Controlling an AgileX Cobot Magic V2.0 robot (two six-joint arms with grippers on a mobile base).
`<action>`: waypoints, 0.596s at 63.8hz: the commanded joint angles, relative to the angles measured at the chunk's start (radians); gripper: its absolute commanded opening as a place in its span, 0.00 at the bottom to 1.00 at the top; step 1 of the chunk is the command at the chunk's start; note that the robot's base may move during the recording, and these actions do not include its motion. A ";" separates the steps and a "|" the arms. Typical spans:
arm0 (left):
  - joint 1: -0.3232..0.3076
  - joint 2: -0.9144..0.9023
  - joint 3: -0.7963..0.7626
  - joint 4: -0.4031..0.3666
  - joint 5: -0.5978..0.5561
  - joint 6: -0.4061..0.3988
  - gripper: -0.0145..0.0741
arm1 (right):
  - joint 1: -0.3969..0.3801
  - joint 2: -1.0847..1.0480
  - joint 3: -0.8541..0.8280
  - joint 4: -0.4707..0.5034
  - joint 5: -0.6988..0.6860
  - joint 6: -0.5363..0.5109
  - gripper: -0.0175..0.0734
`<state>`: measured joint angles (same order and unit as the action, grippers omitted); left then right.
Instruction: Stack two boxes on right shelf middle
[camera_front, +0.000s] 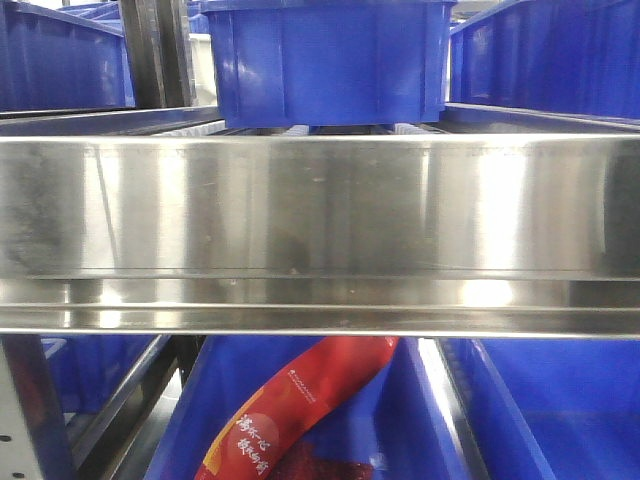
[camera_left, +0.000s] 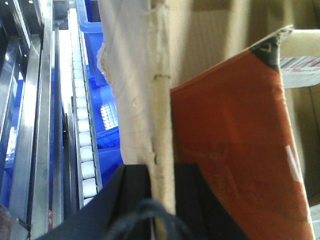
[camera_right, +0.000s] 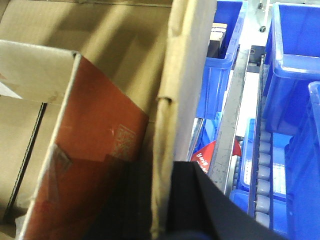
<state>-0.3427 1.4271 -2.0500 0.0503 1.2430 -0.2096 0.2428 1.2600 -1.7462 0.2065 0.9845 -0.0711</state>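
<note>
A brown cardboard box is held from both sides. In the left wrist view, my left gripper (camera_left: 162, 169) is shut on the box's pale, frayed wall (camera_left: 159, 95), one black finger (camera_left: 134, 187) on each face. My right gripper (camera_right: 161, 169) is likewise shut on the opposite wall (camera_right: 186, 70). Inside the box leans a reddish-brown cardboard panel (camera_left: 227, 150) (camera_right: 95, 125) with tape at its corner; whether it is a second box I cannot tell. The shelf's shiny steel front rail (camera_front: 320, 210) fills the front view. Neither the box nor either gripper appears there.
Blue plastic bins stand on the tier above the rail (camera_front: 330, 60) and below it, one holding a red packet (camera_front: 300, 410). A white roller track (camera_left: 82, 125) and a blue bin (camera_left: 107, 120) lie left of the box. To its right are more blue bins (camera_right: 295, 60) and rollers (camera_right: 265, 175).
</note>
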 joint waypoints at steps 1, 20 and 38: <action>0.006 -0.015 -0.011 0.050 -0.038 -0.001 0.04 | -0.010 -0.014 -0.010 -0.037 -0.050 -0.018 0.02; 0.006 -0.015 -0.011 0.050 -0.078 -0.001 0.04 | -0.010 -0.012 -0.010 -0.037 -0.067 -0.018 0.02; 0.006 0.042 0.017 0.066 -0.022 -0.001 0.04 | -0.010 0.018 -0.007 -0.019 0.074 -0.018 0.02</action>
<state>-0.3427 1.4507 -2.0477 0.0528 1.2515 -0.2096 0.2428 1.2706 -1.7462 0.2100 1.0326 -0.0711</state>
